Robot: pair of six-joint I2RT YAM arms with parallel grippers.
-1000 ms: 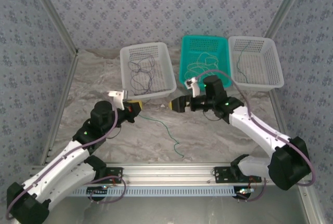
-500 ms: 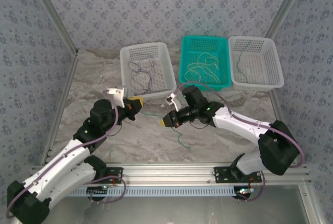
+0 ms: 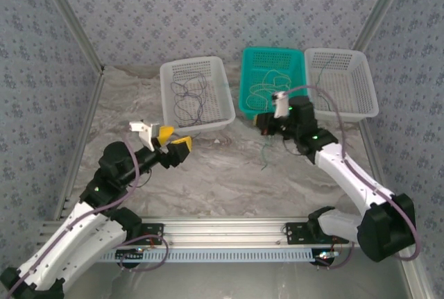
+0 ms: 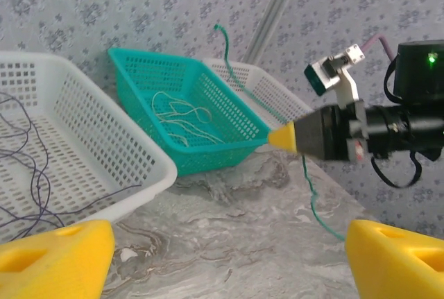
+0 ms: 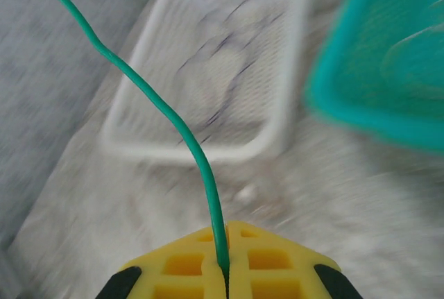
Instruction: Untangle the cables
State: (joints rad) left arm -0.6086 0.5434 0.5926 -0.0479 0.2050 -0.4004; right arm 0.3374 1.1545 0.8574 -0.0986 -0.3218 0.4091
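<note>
Right end effector (image 5: 225, 243) pinches the green cable (image 3: 264, 153), dangling down toward the bench (image 3: 208, 181); left end effector (image 3: 173, 139) gapes, well apart.

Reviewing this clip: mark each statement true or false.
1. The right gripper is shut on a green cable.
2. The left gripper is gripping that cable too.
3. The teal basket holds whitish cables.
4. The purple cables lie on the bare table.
1. True. The right gripper is shut on the green cable, which runs out from between its fingers.
2. False. The left gripper is open and holds nothing; the cable hangs from the right gripper alone.
3. True. The whitish cables lie inside the teal basket.
4. False. The purple cables lie inside the left white basket.
</note>
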